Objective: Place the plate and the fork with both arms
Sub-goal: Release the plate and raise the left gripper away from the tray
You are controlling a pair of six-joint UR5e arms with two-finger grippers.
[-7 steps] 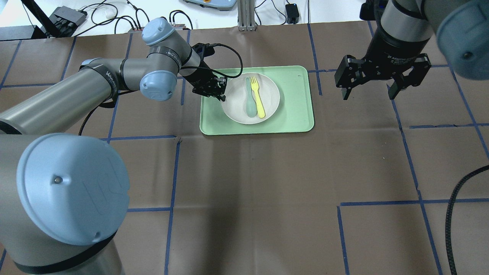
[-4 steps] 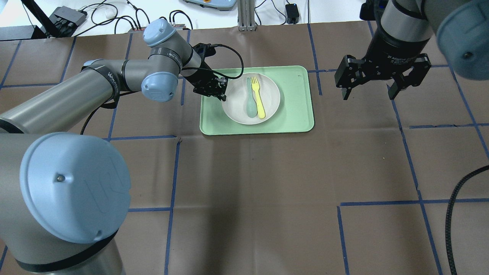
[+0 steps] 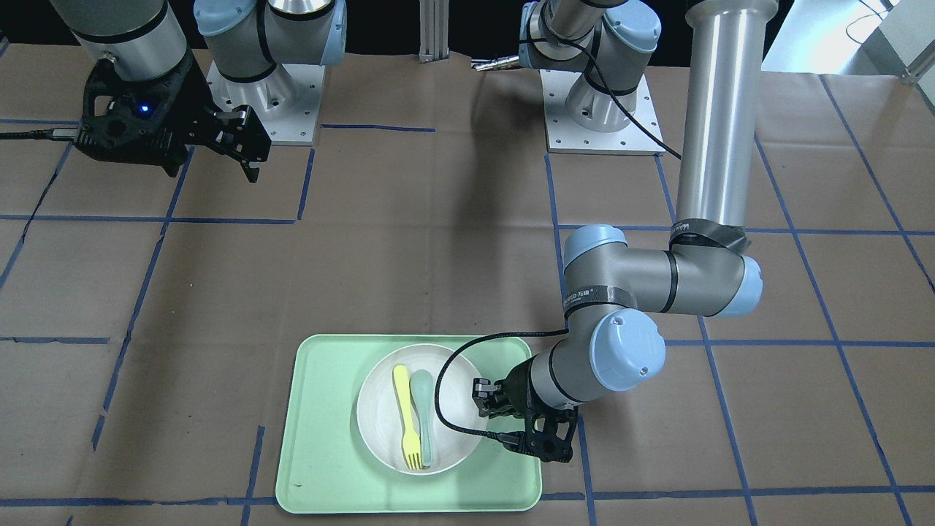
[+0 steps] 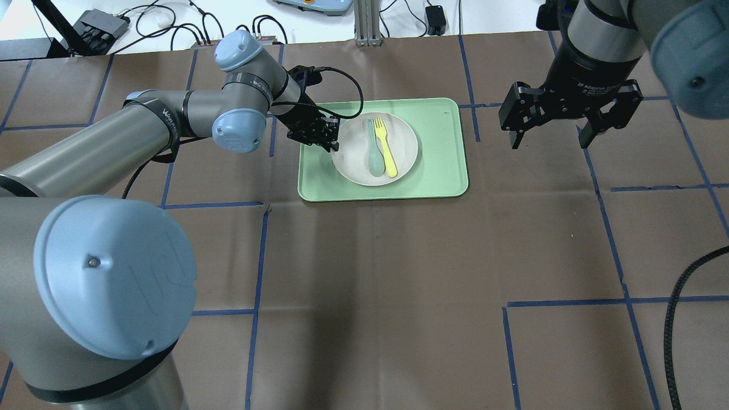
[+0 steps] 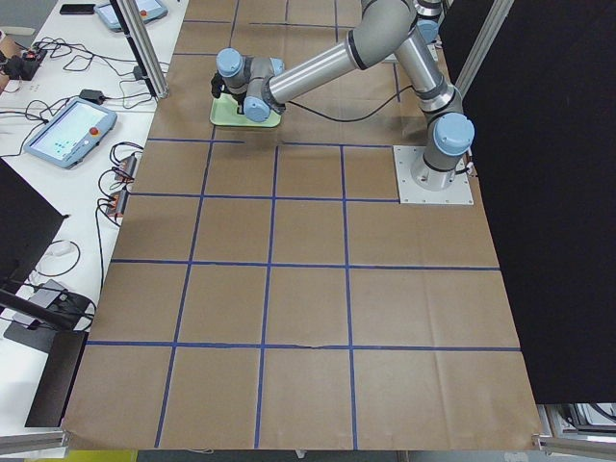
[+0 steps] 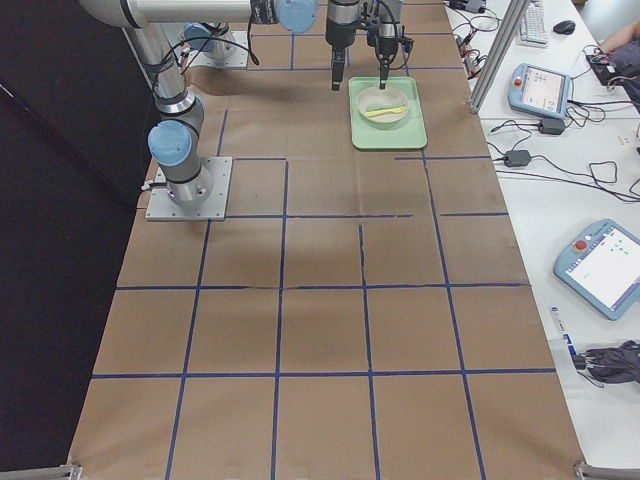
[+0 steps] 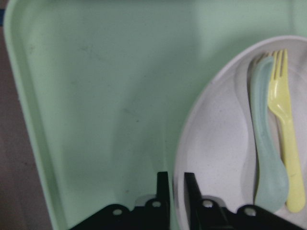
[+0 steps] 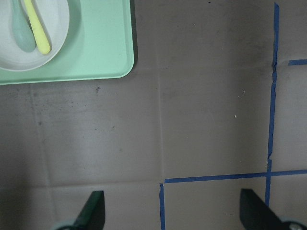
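The off-white plate (image 4: 404,142) (image 3: 380,424) (image 7: 216,143) lies on the mint-green tray (image 4: 444,165) (image 3: 321,453). On the plate the yellow fork (image 4: 387,151) (image 3: 405,424) (image 7: 288,143) rests beside a grey-green spoon (image 4: 373,151) (image 3: 424,416). My left gripper (image 4: 332,142) (image 3: 480,400) (image 7: 176,187) is low at the plate's left rim, starting to open at that rim, which shows between the two fingers in the left wrist view. My right gripper (image 4: 549,136) (image 3: 245,150) (image 8: 173,215) hangs open over bare table to the right of the tray, holding nothing.
Brown paper with blue tape lines covers the table (image 4: 398,285). Cables and boxes (image 4: 171,23) lie beyond the far edge. A black cable (image 4: 683,319) runs along the near right. Both arm bases (image 3: 599,124) stand at the robot's side.
The left arm has edged slightly right at the plate's rim, and the plate has shifted a little with it. The right gripper has stayed put and open.
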